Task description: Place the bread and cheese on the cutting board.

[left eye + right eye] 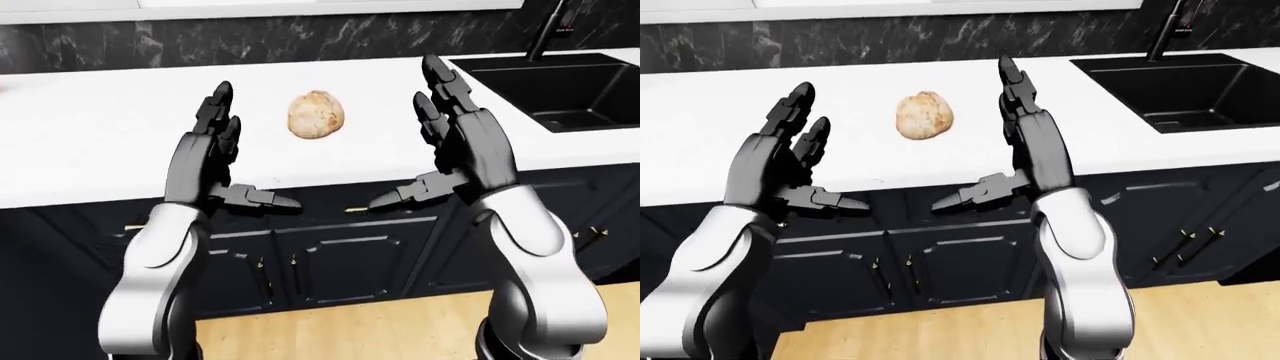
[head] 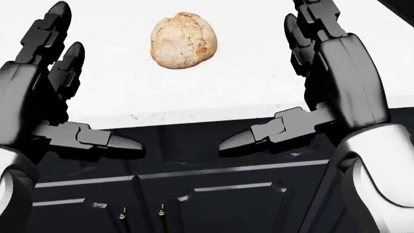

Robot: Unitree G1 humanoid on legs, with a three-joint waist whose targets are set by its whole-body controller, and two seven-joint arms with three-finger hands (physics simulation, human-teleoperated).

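Both eye views show the sink (image 1: 565, 86); both hands (image 1: 225, 161) (image 1: 450, 154) spread apart, flanking the bread (image 1: 316, 115).

Both arms raised, forearms rising from the bottom of the left-eye view, palms facing each other. Left hand (image 1: 212, 161) open, two fingers (image 1: 218, 112) pointing up, thumb (image 1: 262, 199) jutting inward. Right hand (image 1: 462, 146) open likewise, fingers (image 1: 440, 86) straight up, thumb (image 1: 405, 196) pointing toward the left hand. Hands apart, holding nothing.
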